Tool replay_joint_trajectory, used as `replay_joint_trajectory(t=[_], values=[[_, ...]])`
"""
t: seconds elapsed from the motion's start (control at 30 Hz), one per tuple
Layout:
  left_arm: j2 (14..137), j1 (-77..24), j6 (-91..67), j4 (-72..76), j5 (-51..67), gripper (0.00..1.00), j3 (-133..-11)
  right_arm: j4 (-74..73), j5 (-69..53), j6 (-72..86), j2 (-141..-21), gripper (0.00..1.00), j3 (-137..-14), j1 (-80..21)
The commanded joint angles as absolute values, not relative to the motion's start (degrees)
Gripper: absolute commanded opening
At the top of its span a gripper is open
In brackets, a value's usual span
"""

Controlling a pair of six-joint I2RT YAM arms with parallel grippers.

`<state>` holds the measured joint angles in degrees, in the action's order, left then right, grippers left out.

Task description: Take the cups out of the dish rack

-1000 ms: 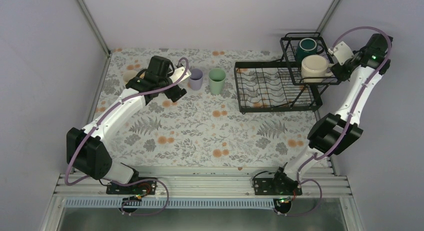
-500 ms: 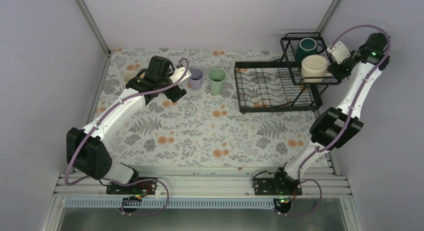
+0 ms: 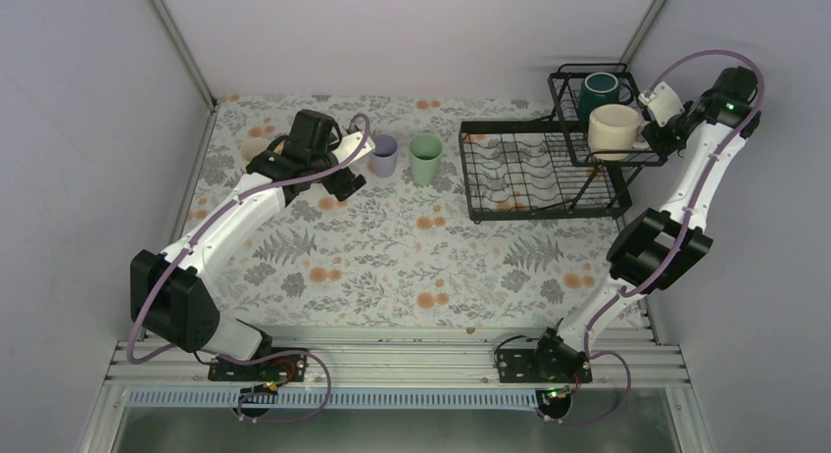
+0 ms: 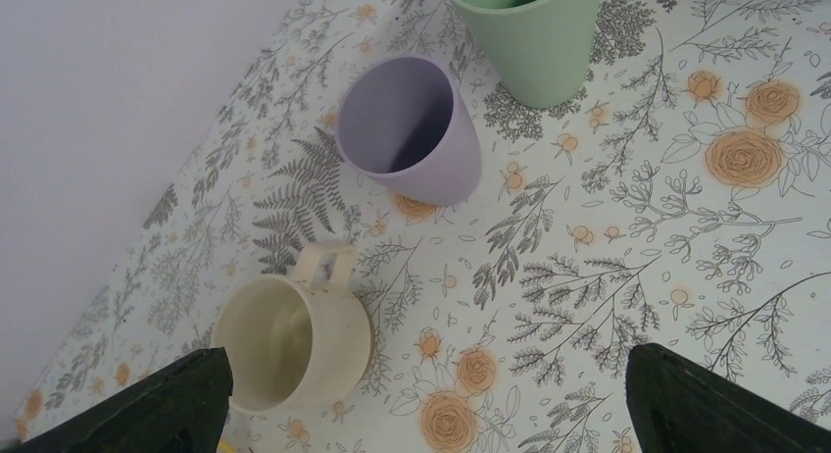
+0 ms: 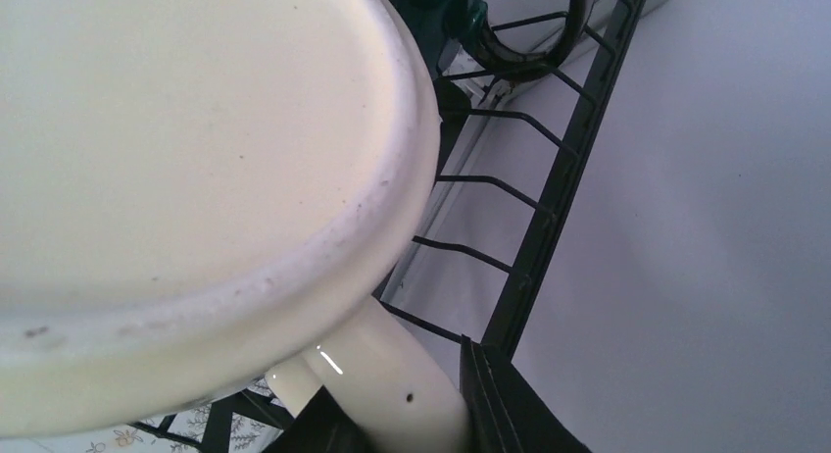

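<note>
The black wire dish rack (image 3: 490, 210) stands at the far right. Its raised basket (image 3: 564, 108) holds a dark green mug (image 3: 598, 90) and a cream mug (image 3: 612, 129). My right gripper (image 3: 653, 129) is shut on the cream mug's handle (image 5: 392, 389); the cream mug (image 5: 196, 159) fills the right wrist view, with the green mug (image 5: 461, 12) behind it. My left gripper (image 3: 345, 171) is open and empty above the table, beside a lavender tumbler (image 3: 383, 155) and a mint-green tumbler (image 3: 425, 159). Its wrist view shows a pale yellow mug (image 4: 291, 342), the lavender tumbler (image 4: 412, 129) and the mint tumbler (image 4: 529, 31).
The pale yellow mug (image 3: 255, 147) stands on the flowered table at the far left, partly hidden by my left arm. The enclosure's walls run close behind the rack and along both sides. The rack's plate slots (image 3: 510, 164) hold nothing.
My right wrist has shifted a little down and left, and the cream mug has moved slightly left with it. The left arm has not moved.
</note>
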<state>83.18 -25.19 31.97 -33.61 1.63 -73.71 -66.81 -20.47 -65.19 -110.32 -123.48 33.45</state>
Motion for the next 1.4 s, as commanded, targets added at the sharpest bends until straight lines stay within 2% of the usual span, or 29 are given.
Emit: replay_joint_trajectory(t=[0.0, 0.1, 0.5, 0.77, 0.93, 1.13, 1.37], values=[[83.1, -25.1, 32.1, -34.4, 3.2, 0.99, -75.3, -65.7, -23.0, -63.4, -109.0, 0.06, -123.2, 33.3], [83.0, -25.1, 32.2, -34.4, 3.6, 0.99, -75.3, -65.7, -23.4, -62.7, -107.6, 0.03, -123.4, 33.3], [84.6, -25.3, 30.8, -33.5, 5.3, 0.99, -78.5, -60.6, -27.3, -55.5, -96.0, 0.03, -123.5, 33.1], [83.1, -25.7, 29.6, -24.2, 3.5, 1.0, -79.0, -61.6, -38.5, -47.6, -90.2, 0.03, -122.7, 32.2], [82.6, -25.7, 28.1, -16.5, 3.1, 1.0, -76.5, -63.9, -41.5, -42.6, -92.6, 0.03, -126.6, 26.4], [79.2, -27.2, 27.6, -1.1, 0.1, 1.0, -69.0, -63.8, -37.0, -35.6, -97.7, 0.03, -132.4, 13.0], [75.7, -28.1, 26.9, 7.7, 0.0, 1.0, -66.3, -59.3, -35.4, -22.9, -104.7, 0.03, -134.6, 0.2]])
